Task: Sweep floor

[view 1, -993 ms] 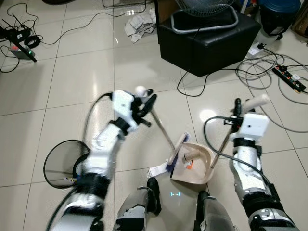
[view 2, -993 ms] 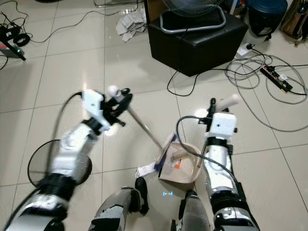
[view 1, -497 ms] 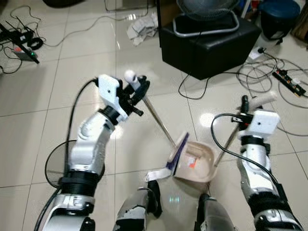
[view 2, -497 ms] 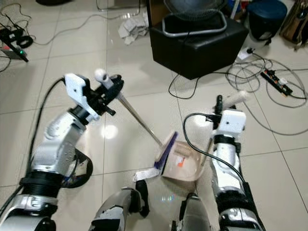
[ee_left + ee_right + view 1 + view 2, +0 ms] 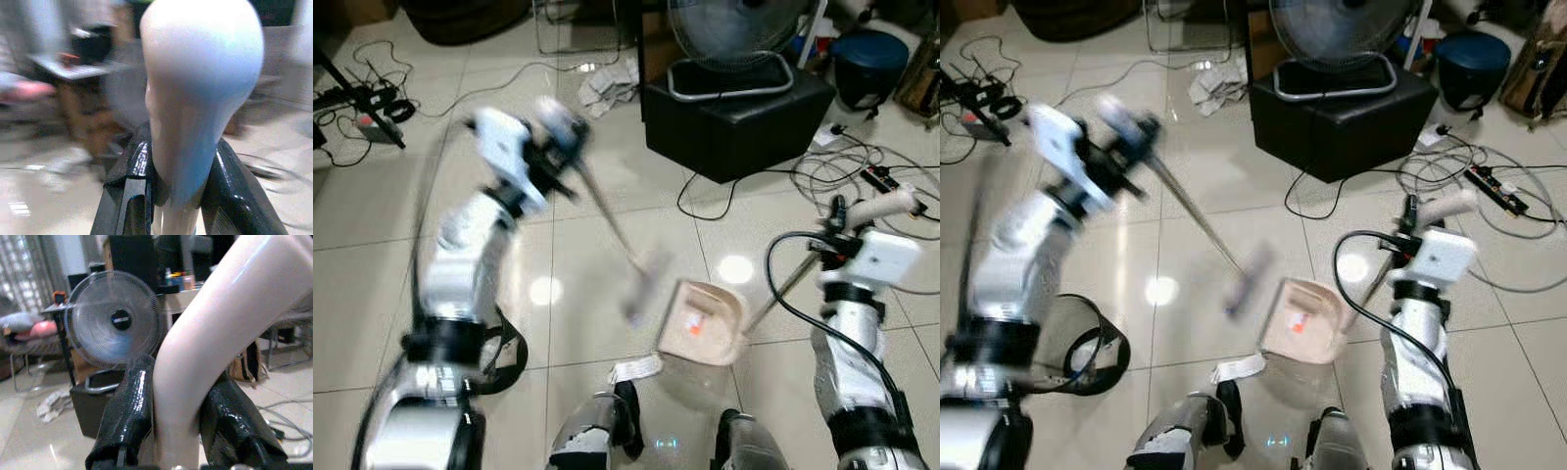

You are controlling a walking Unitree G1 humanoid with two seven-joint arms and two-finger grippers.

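My left gripper [image 5: 171,196] clamps the broom [image 5: 1197,230], its head just left of the dustpan [image 5: 1301,323] whose handle my right gripper [image 5: 171,426] clamps; next, sweep the paper [image 5: 1238,367] nearby in.

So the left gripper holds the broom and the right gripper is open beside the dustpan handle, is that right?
Not quite: the right gripper is shut on the dustpan handle, as the right wrist view shows. The left gripper does hold the broom.
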